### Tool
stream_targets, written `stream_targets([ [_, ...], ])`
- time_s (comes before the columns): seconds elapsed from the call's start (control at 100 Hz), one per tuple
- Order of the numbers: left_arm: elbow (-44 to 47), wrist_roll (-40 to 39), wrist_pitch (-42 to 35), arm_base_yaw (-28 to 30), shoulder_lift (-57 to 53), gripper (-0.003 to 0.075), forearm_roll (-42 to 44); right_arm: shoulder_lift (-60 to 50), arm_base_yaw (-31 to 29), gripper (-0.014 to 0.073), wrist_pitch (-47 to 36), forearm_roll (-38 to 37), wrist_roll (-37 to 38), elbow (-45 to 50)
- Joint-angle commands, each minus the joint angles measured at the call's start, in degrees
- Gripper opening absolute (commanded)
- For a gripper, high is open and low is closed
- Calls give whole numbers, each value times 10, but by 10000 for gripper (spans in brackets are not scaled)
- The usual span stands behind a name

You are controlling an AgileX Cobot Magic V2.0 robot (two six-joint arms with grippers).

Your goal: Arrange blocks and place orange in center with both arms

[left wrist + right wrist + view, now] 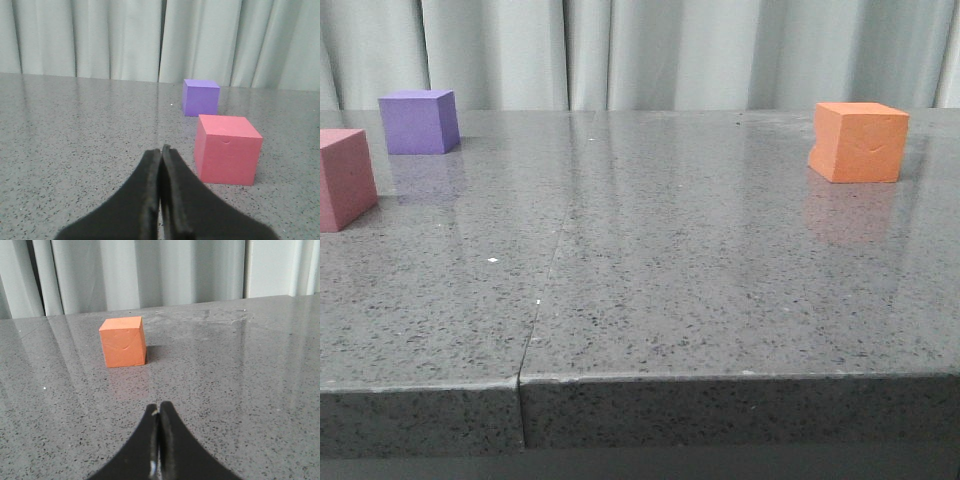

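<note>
Orange cube [123,341] ahead of right gripper [159,412] (fingers together), apart

Orange cube [859,142]: matte, creased face, far right. Purple cube [418,121]: far left. Pink cube [344,178]: left edge, nearer, apart.

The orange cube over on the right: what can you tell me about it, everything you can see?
The orange cube is a matte, foam-looking block with soft edges and a small crease mark on the face toward the front camera. It sits flat and upright on the speckled grey table, far right and toward the back, casting a faint reflection. Nothing touches it except the table. The right gripper, fingers together, points toward it from a distance.
</note>
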Motion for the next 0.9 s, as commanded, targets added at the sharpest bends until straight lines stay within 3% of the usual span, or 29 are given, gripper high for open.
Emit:
stream_targets([
  [0.0, 23, 1, -46, 0, -17, -20, -2, -13, -4, -68, -41, -2, -4, -9],
  [0.89, 23, 1, -46, 0, -17, -20, -2, -13, -4, -68, -37, -2, -4, -15],
])
